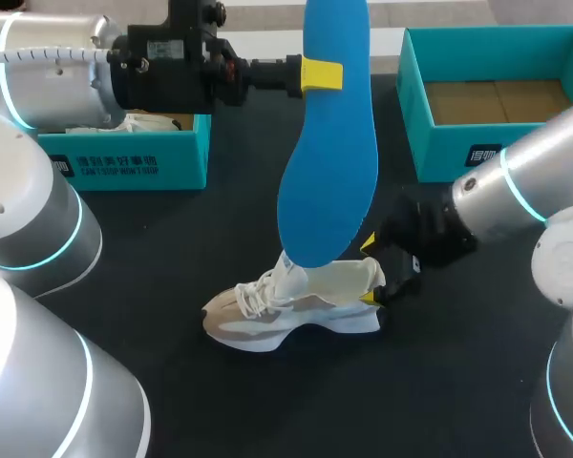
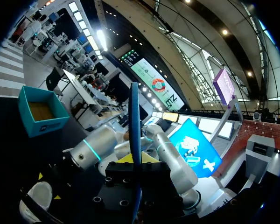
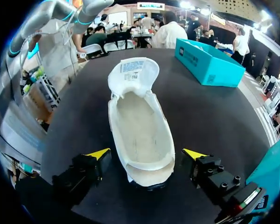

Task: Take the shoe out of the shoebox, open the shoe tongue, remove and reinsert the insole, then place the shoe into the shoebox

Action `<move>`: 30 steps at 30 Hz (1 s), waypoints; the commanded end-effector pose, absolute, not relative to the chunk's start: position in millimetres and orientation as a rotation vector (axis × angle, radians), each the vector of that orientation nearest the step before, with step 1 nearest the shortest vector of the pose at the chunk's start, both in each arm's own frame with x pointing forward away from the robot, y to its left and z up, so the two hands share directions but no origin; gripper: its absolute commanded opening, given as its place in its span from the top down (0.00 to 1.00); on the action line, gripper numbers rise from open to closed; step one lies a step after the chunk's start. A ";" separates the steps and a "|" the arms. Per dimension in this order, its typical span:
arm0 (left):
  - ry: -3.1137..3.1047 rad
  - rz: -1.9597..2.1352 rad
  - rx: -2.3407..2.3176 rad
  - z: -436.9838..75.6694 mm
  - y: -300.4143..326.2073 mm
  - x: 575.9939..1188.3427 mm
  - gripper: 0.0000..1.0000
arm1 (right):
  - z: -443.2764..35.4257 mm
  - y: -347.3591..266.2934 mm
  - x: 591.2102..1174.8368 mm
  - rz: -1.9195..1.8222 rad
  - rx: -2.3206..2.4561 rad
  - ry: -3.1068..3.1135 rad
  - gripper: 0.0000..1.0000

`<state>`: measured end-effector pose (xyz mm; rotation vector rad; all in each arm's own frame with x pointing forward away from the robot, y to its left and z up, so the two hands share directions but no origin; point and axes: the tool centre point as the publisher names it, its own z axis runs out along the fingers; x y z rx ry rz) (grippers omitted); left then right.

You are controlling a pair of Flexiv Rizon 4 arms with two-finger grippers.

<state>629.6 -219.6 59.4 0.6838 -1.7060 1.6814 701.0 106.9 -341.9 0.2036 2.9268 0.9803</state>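
Left claw (image 1: 322,73) is up high over the back of the black worktop (image 1: 172,248), clamped on a long blue foam insole (image 1: 329,162) near its upper end. Insole hangs almost upright. Its lower end hangs well above the white-and-beige lace-up sneaker (image 1: 286,310); they do not touch. In the left wrist view the insole (image 2: 134,121) is seen edge-on, pinched between the left claw (image 2: 134,159) fingers, with the sneaker (image 2: 35,196) far below on the worktop.

Sneaker stands on its sole mid-worktop, outside both boxes, toe toward the left arm's side, heel toward the right arm. In the right wrist view the sneaker (image 3: 140,126) has its tongue (image 3: 133,74) folded forward over the toe, and the pale inside is exposed.

Right claw (image 3: 147,154) is spread wide, one yellow tip on each side of the heel, a small gap on both sides, gripping nothing. In the head view the right claw (image 1: 370,271) is low at the heel, close to the worktop.

Left teal cardboard box (image 1: 124,157) is at the back left, something white inside, partly hidden by the left arm. Right teal cardboard box (image 1: 477,143) is at the back right, brown floor showing.
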 end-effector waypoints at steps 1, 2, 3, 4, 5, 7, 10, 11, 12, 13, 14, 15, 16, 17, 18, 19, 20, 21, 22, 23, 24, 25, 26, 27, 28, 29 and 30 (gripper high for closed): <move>-1.707 1.680 0.684 58.9 -220.6 629.8 1.00 | -341.3 110.9 701.5 0.733 0.214 3.006 0.00; -1.707 1.680 0.684 58.9 -220.6 629.8 1.00 | -341.3 110.9 701.5 0.733 0.214 3.006 0.00; -1.707 1.680 0.684 58.9 -220.6 629.8 1.00 | -341.3 110.9 701.5 0.733 0.214 3.006 0.00; -1.707 1.680 0.684 58.9 -220.6 629.8 1.00 | -341.3 110.9 701.5 0.733 0.214 3.006 0.00; -1.707 1.680 0.684 58.9 -220.6 629.8 1.00 | -338.6 110.4 700.6 0.710 0.200 3.008 0.00; -1.707 1.680 0.684 58.9 -220.6 629.8 1.00 | -327.4 106.7 698.1 0.627 0.167 3.011 0.00; -1.707 1.680 0.684 58.9 -220.6 629.8 1.00 | -312.7 102.1 694.1 0.456 0.120 3.039 0.00; -1.707 1.680 0.684 58.9 -220.6 629.8 1.00 | -307.8 101.1 692.5 0.402 0.095 3.040 0.00; -1.707 1.680 0.684 58.9 -220.6 629.8 1.00 | -305.5 101.2 691.8 0.398 0.083 3.040 0.00; -1.707 1.680 0.684 58.9 -220.6 629.8 1.00 | -302.4 101.6 690.5 0.369 0.066 3.047 0.00; -1.707 1.680 0.684 58.9 -220.6 629.8 1.00 | -301.2 101.9 690.0 0.349 0.063 3.051 0.00; -1.707 1.680 0.684 58.9 -220.6 629.8 1.00 | -299.8 102.4 689.5 0.333 0.050 3.056 0.00; -1.707 1.680 0.684 58.9 -220.6 629.8 1.00 | -299.0 103.2 689.2 0.307 0.030 3.065 0.00; -1.707 1.680 0.684 58.9 -220.6 629.8 1.00 | -299.6 103.8 689.2 0.290 0.001 3.075 0.00; -1.707 1.680 0.684 58.9 -220.6 629.8 1.00 | -300.4 104.4 689.4 0.277 -0.018 3.080 0.00; -1.707 1.680 0.684 58.9 -220.6 629.8 1.00 | -302.0 103.9 689.8 0.264 -0.026 3.085 0.00; -1.707 1.680 0.684 58.9 -220.6 629.8 1.00 | -302.8 102.8 690.2 0.265 -0.027 3.085 0.00; -1.707 1.680 0.684 58.9 -220.6 629.8 1.00 | -303.1 102.1 690.6 0.266 -0.027 3.085 0.00; -1.707 1.680 0.684 58.9 -220.6 629.8 1.00 | -303.6 100.8 691.8 0.247 -0.011 3.090 0.00; -1.707 1.680 0.684 58.9 -220.6 629.8 1.00 | -303.6 100.1 692.8 0.262 0.007 3.087 0.00; -1.707 1.680 0.684 58.9 -220.6 629.8 1.00 | -303.5 99.7 693.7 0.279 0.005 3.075 0.00; -1.707 1.680 0.684 58.9 -220.6 629.8 1.00 | -302.9 99.9 694.2 0.277 0.008 3.072 0.00; -1.707 1.680 0.684 58.9 -220.6 629.8 1.00 | -302.6 101.0 694.7 0.275 0.002 3.068 0.00; -1.707 1.680 0.684 58.9 -220.6 629.8 1.00 | -302.7 102.4 694.9 0.281 -0.009 3.065 0.00; -1.707 1.680 0.684 58.9 -220.6 629.8 1.00 | -303.3 103.2 695.3 0.281 -0.007 3.065 0.00; -1.707 1.680 0.684 58.9 -220.6 629.8 1.00 | -304.4 103.0 695.6 0.284 -0.007 3.065 0.00; -1.707 1.680 0.684 58.9 -220.6 629.8 1.00 | -304.9 103.5 695.9 0.289 -0.011 3.062 0.00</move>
